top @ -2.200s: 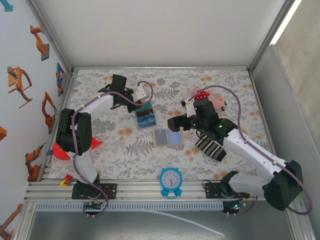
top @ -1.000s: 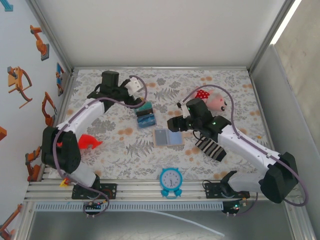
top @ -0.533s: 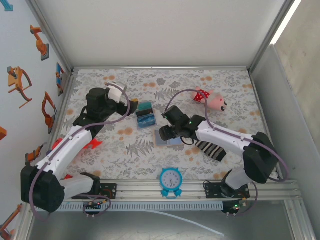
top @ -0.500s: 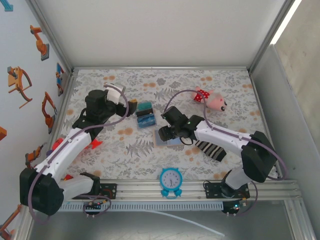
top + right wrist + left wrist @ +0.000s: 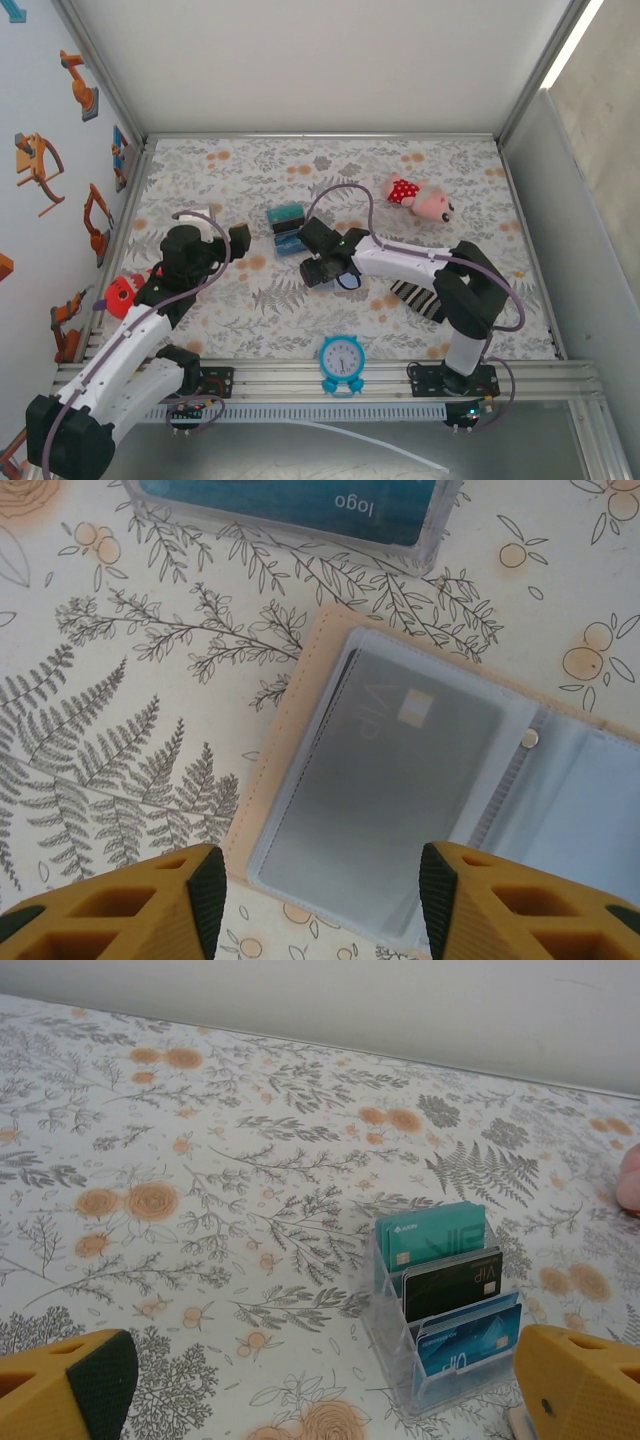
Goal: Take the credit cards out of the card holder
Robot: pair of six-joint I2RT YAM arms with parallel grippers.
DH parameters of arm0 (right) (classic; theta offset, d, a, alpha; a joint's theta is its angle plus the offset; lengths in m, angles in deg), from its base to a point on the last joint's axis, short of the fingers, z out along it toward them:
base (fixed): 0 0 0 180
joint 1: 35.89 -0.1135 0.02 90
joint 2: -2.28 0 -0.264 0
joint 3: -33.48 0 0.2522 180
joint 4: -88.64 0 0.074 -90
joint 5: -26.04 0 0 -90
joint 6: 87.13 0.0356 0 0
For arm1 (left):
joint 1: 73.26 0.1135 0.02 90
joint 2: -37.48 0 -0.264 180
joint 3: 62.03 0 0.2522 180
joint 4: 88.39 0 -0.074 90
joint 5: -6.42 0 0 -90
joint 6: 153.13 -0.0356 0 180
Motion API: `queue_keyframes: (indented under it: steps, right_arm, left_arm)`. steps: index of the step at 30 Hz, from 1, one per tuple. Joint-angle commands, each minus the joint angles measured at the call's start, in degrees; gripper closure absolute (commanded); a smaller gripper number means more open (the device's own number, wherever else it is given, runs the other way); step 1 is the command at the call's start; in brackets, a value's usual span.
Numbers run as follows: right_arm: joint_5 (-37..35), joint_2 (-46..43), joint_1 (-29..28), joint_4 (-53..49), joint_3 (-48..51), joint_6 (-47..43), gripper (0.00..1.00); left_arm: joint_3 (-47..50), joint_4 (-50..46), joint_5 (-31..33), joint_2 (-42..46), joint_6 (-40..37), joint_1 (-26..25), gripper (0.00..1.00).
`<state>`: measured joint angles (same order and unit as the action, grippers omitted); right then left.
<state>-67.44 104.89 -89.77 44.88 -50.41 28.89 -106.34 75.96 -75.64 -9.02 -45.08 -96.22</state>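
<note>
Nearest the arm bases, a small round blue alarm clock [image 5: 342, 360] stands on the metal rail at the front edge of the floral-print surface [image 5: 450, 170]. Off to the left, a red plastic object [image 5: 122, 296] lies beside the left arm. Further in, the left hand [image 5: 238, 237] hangs over the surface, released and spread wide; its yellow fingers [image 5: 70, 1390] sit at the lower corners of its own wrist view with nothing between them. On the right side a black-and-white striped sock [image 5: 415, 297] lies flat. Just beside it, under the right hand [image 5: 318, 268], the flat tan card holder [image 5: 290, 730] lies open on the surface, pale blue inside. The right wrist view shows a grey credit card [image 5: 400, 780] marked VIP tucked in the holder's clear left pocket, with a small metal snap stud [image 5: 530, 738] to its right. The right hand's fingers [image 5: 195, 895] are parted over the holder's near edge and grip nothing; whether they touch it cannot be told. Just beyond the holder stands a clear plastic tiered rack [image 5: 392, 1330] with a teal card [image 5: 435, 1230], a black card [image 5: 455, 1285] and a blue card [image 5: 470, 1345] upright in its steps. Farthest back on the right lies a pink plush toy with a red spotted bow [image 5: 425, 200]
</note>
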Motion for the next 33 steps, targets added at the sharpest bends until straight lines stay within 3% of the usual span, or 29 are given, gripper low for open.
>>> queue_keyframes:
  steps: [1,20,33]
  right_arm:
    - [-2.05,1.90,-0.41,-2.50,-2.56,0.70,0.47]
    - [-1.44,8.27,-0.88,-4.06,-3.09,1.58,0.44]
    - [-3.01,7.20,-0.83,-4.30,-1.80,1.68,0.70]
  left_arm:
    - [0.91,-1.31,1.89,1.31,4.38,-0.26,0.03]
    - [-0.13,-0.92,2.14,-1.61,5.25,-0.33,0.03]
    - [-1.42,-2.34,1.40,0.24,4.40,-0.26,0.03]
